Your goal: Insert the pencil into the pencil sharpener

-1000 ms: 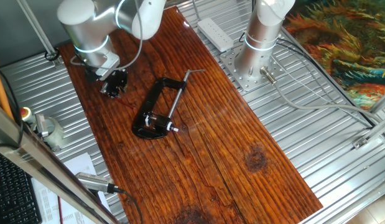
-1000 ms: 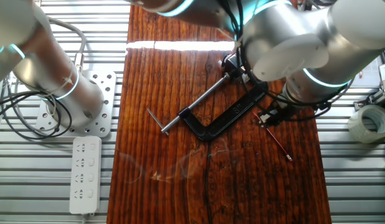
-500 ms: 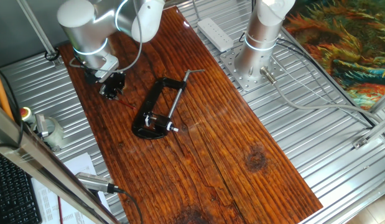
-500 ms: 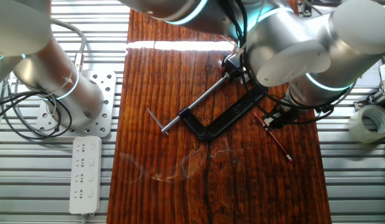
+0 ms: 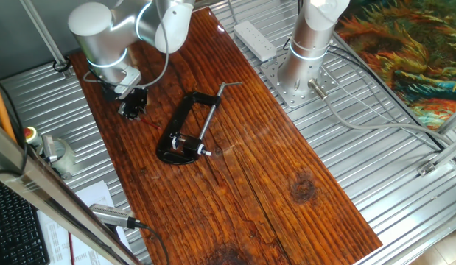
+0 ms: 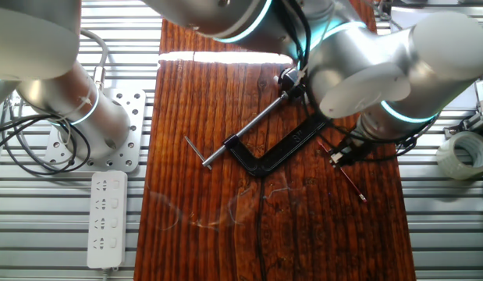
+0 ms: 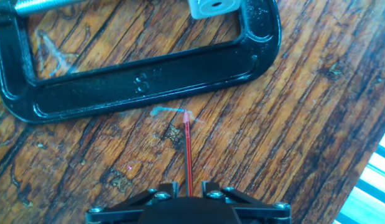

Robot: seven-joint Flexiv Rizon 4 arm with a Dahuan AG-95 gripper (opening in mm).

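I see one black clamp [image 7: 142, 78] and one red pencil [image 7: 188, 152] just below it, and my claw [image 7: 188, 188] sits open over the pencil's middle.

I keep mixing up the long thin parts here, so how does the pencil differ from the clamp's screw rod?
The pencil is a hair-thin dark-red stick with a pale tip; the screw rod is thicker, silvery metal. The pencil lies loose on the wooden table, its middle under the fingers of the gripper; the screw rod is threaded through the black C-clamp. Both are straight and lie flat.
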